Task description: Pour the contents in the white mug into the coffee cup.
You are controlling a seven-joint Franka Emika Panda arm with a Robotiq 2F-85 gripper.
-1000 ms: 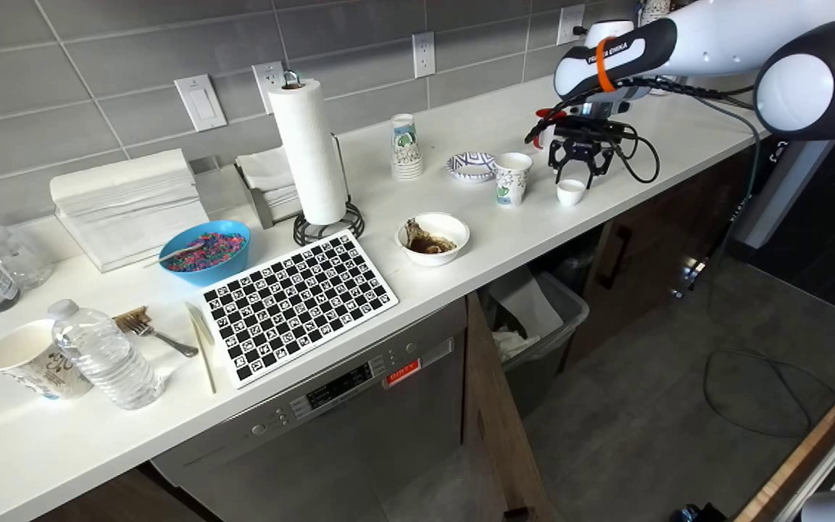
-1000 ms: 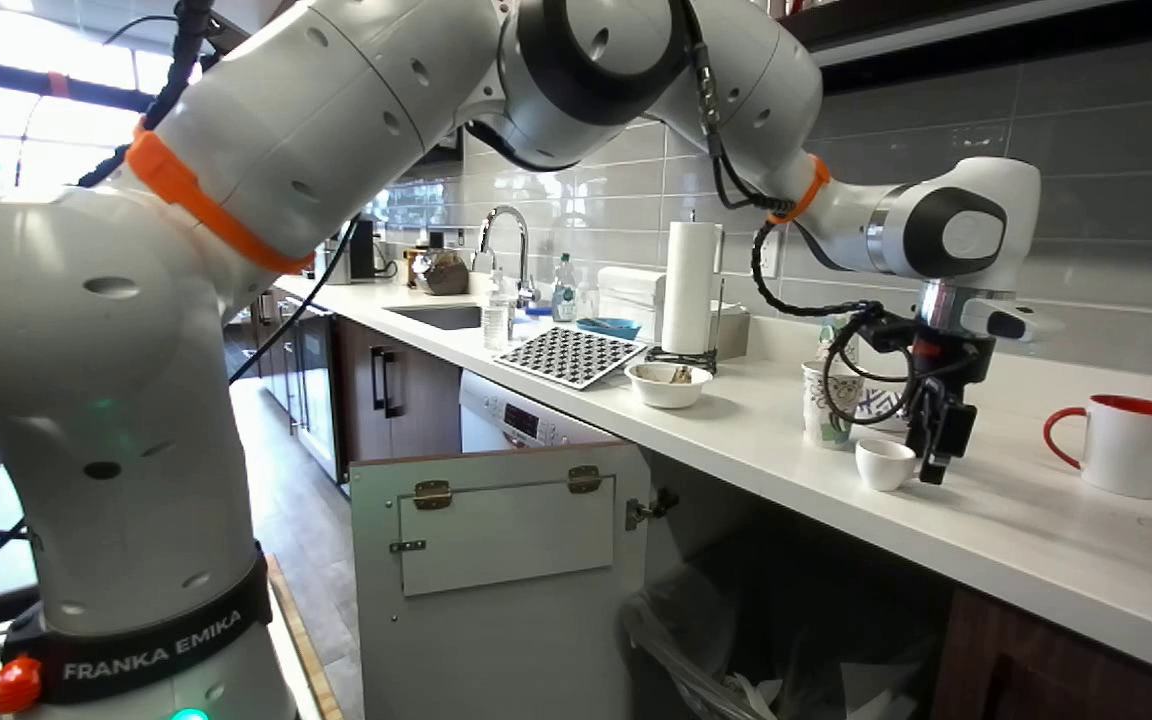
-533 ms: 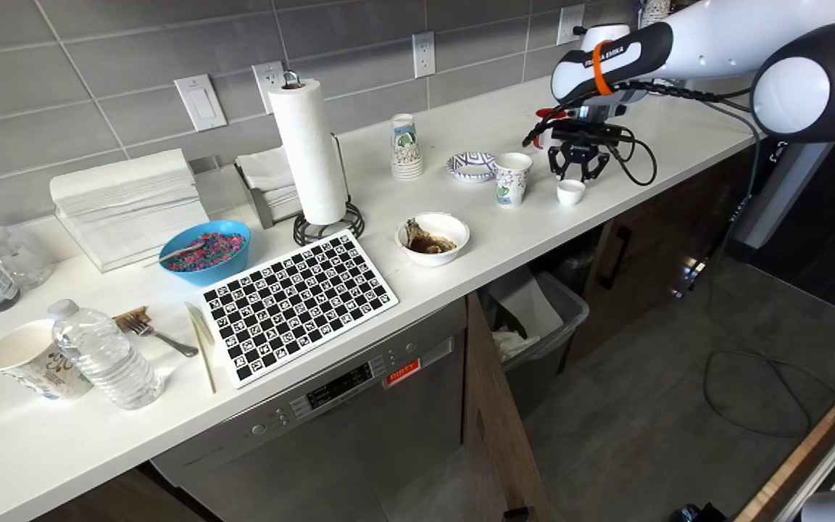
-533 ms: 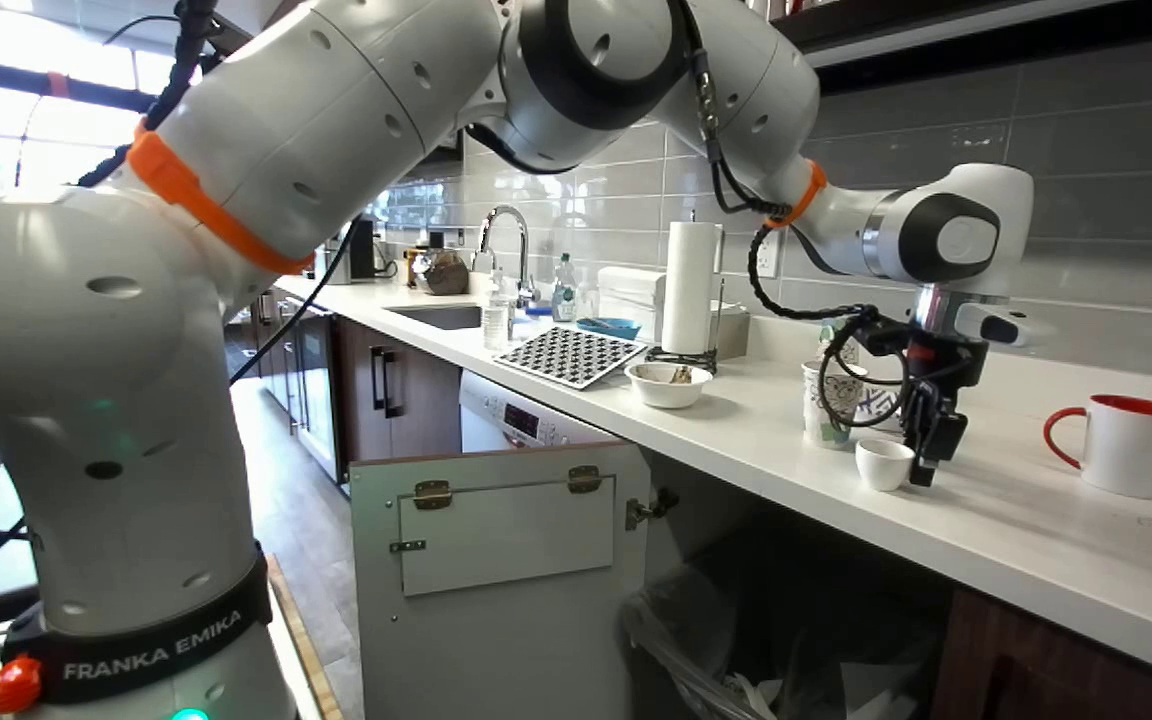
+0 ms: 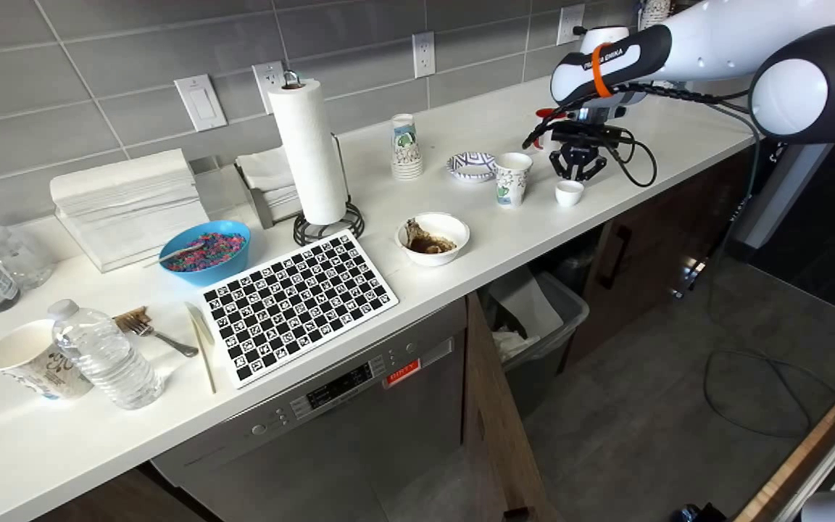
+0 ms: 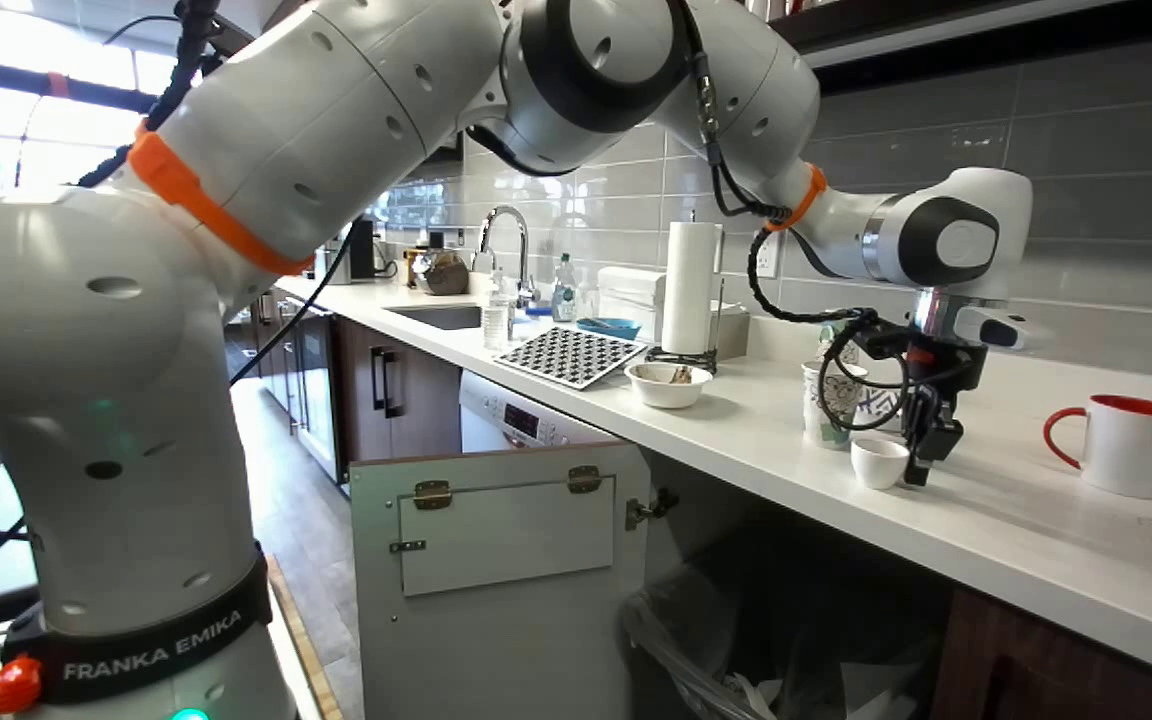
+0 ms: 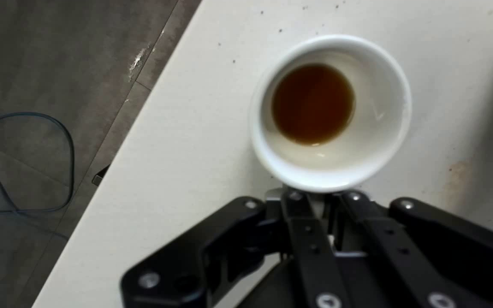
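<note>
The white mug (image 7: 385,102), small and plain, stands upright on the counter with a pool of dark brown liquid (image 7: 313,105) inside. It shows in both exterior views, close to the counter's front edge (image 5: 569,194). My gripper (image 7: 325,196) is shut right against the mug's near side, both fingers outside the rim. Their tips pass under the rim, so whether any part of the mug sits between them is hidden. Which cup is the coffee cup I cannot tell; a patterned paper cup (image 5: 512,187) with a green mark and a red-handled mug (image 6: 1136,450) stand nearby.
A patterned bowl (image 5: 470,174) and a stack of paper cups (image 5: 406,152) stand toward the wall. Farther along is a white bowl (image 5: 425,259) with brown food. Below the counter, a cabinet door (image 6: 506,560) hangs wide over a bin. A loose cable (image 6: 901,400) loops beside the gripper.
The gripper's fingers have come together from a spread position beside the white mug. Arm and gripper shifted slightly, and the mug has slid a touch, leftward in both exterior views.
</note>
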